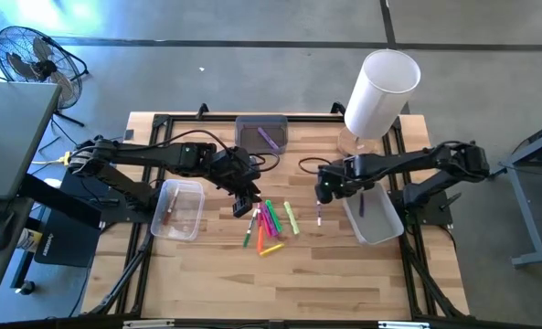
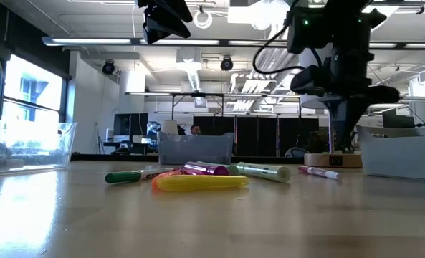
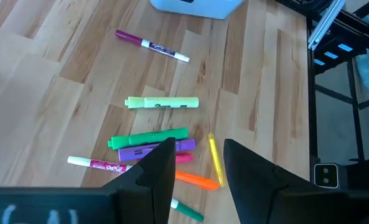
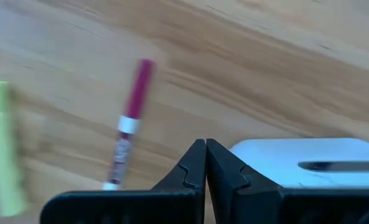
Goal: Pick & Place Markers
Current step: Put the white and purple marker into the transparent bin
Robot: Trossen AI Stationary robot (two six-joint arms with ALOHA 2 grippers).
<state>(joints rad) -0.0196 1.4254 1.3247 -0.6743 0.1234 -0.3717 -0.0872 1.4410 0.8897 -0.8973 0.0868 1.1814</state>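
High view showed the markers (image 1: 269, 224) clustered mid-table, one pink marker (image 1: 319, 217) lying apart near the right bin (image 1: 380, 224). Right gripper (image 1: 321, 194) hovered above it, fingers pressed together, seemingly empty; left gripper (image 1: 245, 203) hung parted over the cluster.

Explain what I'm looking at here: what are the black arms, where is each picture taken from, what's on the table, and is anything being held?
These are two robot arms at a wooden table. One picture looks straight down, one looks level across the tabletop, and two come from cameras on the arms' wrists. The left gripper hangs open above a cluster of markers. The right gripper is shut with nothing between its fingers; a pink marker lies on the wood just beside it. A clear bin sits at the left, a white bin at the right and a grey bin at the back. A white cylinder stands behind.
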